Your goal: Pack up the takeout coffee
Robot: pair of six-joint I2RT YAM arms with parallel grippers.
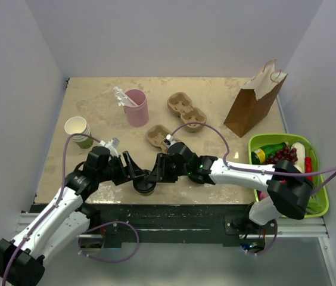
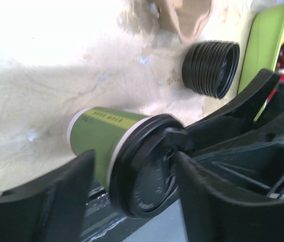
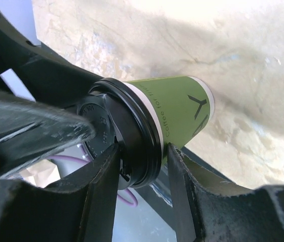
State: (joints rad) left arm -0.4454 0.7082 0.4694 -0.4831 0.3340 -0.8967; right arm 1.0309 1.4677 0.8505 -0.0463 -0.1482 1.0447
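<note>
The takeout coffee (image 1: 144, 186): near edge of table (image 1: 96, 110).

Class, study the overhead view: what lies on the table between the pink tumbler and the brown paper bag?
An empty cardboard cup carrier lies there, apart from both; the top external view shows it.

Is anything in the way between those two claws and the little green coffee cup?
Nothing visible. The left claw and right claw each straddle the cup near its black lid, with nothing between.
</note>
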